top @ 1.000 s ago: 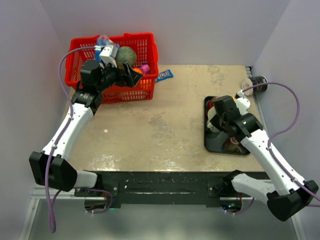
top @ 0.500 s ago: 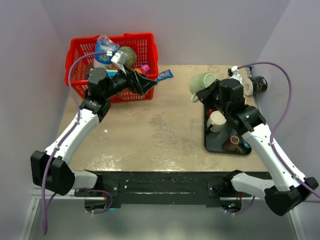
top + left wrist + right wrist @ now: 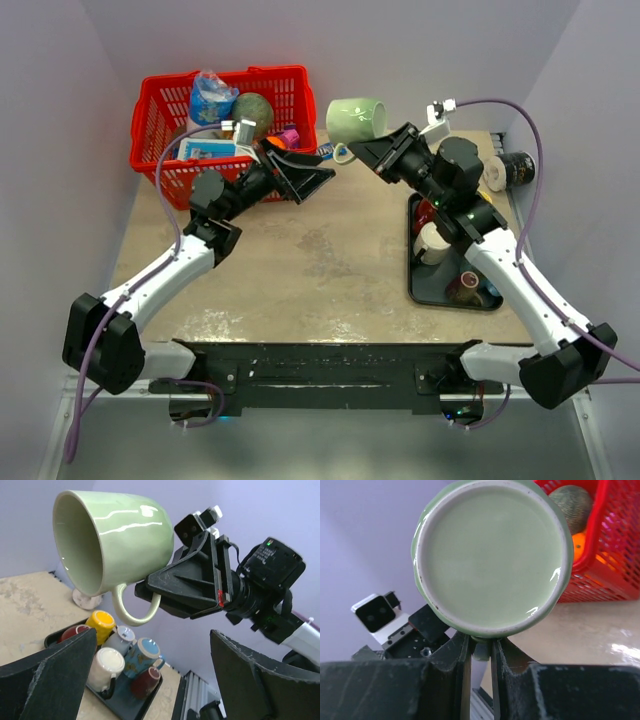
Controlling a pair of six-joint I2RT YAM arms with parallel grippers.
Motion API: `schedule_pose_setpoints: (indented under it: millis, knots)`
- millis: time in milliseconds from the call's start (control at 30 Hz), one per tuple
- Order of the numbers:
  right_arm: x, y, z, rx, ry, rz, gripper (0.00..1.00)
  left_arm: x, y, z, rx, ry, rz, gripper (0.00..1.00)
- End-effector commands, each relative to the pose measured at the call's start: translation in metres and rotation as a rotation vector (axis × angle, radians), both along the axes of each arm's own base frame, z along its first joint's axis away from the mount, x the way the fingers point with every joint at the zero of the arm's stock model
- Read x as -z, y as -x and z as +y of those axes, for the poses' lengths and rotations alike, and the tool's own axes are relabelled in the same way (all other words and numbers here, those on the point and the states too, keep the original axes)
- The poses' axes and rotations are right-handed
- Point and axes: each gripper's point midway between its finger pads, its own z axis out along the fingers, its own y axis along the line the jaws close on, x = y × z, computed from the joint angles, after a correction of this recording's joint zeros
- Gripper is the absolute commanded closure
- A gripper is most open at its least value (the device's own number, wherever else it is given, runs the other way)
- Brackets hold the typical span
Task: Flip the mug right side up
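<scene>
Top view: right gripper (image 3: 372,150) is pinching the green mug (image 3: 356,118) by its handle, holding it sideways above the table (image 3: 330,270), probably leaving room to rotate. Left gripper (image 3: 312,178) is gaping wide, empty.
Left wrist: the mouth is facing this camera.
Right wrist: the base is filling the lens, with fingers (image 3: 454,654) clamping the handle.

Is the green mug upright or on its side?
On its side: the green mug hangs midair, mouth toward the left gripper, handle pinched by the right gripper.
</scene>
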Motion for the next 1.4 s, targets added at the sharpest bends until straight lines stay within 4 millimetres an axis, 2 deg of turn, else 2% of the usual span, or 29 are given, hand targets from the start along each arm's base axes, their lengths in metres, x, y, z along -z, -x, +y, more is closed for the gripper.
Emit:
schedule_pose_setpoints:
  millis: [0, 33, 200, 233, 400, 467, 533, 600, 733, 833, 900, 967, 1000, 1133, 1233, 1300, 1333, 1367]
  knots:
    - [-0.111, 0.03, 0.005, -0.121, -0.221, -0.3, 1.0, -0.055, 0.013, 0.015, -0.047, 0.164, -0.074, 0.01]
    - [-0.116, 0.033, 0.006, -0.13, -0.227, -0.313, 1.0, -0.056, 0.013, 0.015, -0.044, 0.168, -0.068, 0.01]
    - [-0.117, 0.039, 0.012, -0.182, -0.213, -0.34, 1.0, -0.062, 0.01, 0.007, 0.017, 0.203, -0.013, 0.01]
    - [-0.114, 0.039, 0.014, -0.192, -0.207, -0.34, 1.0, -0.068, 0.012, 0.006, 0.034, 0.213, -0.019, 0.02]
    - [-0.116, 0.049, 0.018, -0.244, -0.194, -0.396, 1.0, -0.066, 0.013, -0.003, 0.111, 0.236, 0.032, 0.13]
    - [-0.114, 0.052, 0.02, -0.267, -0.186, -0.4, 1.0, -0.068, 0.012, -0.005, 0.126, 0.232, 0.042, 0.24]
    - [-0.111, 0.053, 0.022, -0.28, -0.175, -0.403, 1.0, -0.073, 0.013, -0.008, 0.148, 0.233, 0.041, 0.3]
    - [-0.109, 0.055, 0.023, -0.293, -0.173, -0.413, 1.0, -0.072, 0.015, -0.011, 0.183, 0.235, 0.059, 0.42]
    - [-0.105, 0.06, 0.027, -0.329, -0.157, -0.434, 1.0, -0.074, 0.017, -0.007, 0.179, 0.26, 0.068, 0.52]
    - [-0.1, 0.06, 0.028, -0.337, -0.141, -0.434, 1.0, -0.075, 0.02, -0.006, 0.185, 0.265, 0.067, 0.66]
    - [-0.095, 0.06, 0.031, -0.353, -0.131, -0.431, 1.0, -0.075, 0.021, -0.006, 0.194, 0.266, 0.071, 0.71]
    - [-0.091, 0.058, 0.032, -0.36, -0.119, -0.423, 1.0, -0.075, 0.023, -0.007, 0.205, 0.269, 0.069, 0.87]
    - [-0.089, 0.058, 0.033, -0.362, -0.114, -0.422, 1.0, -0.075, 0.022, -0.007, 0.206, 0.267, 0.071, 1.0]
    - [-0.074, 0.046, 0.033, -0.323, -0.076, -0.35, 1.0, -0.074, 0.021, -0.008, 0.195, 0.25, 0.064, 1.0]
    - [-0.065, 0.04, 0.035, -0.316, -0.053, -0.318, 1.0, -0.07, 0.012, -0.005, 0.113, 0.209, 0.052, 1.0]
    - [-0.059, 0.036, 0.034, -0.304, -0.045, -0.304, 0.91, -0.063, 0.005, -0.004, 0.069, 0.175, 0.077, 1.0]
    - [-0.059, 0.035, 0.033, -0.29, -0.043, -0.301, 0.79, -0.065, 0.002, -0.001, 0.029, 0.165, 0.062, 1.0]
    - [-0.056, 0.034, 0.033, -0.285, -0.038, -0.297, 0.75, -0.064, 0.0, 0.0, 0.013, 0.152, 0.06, 1.0]
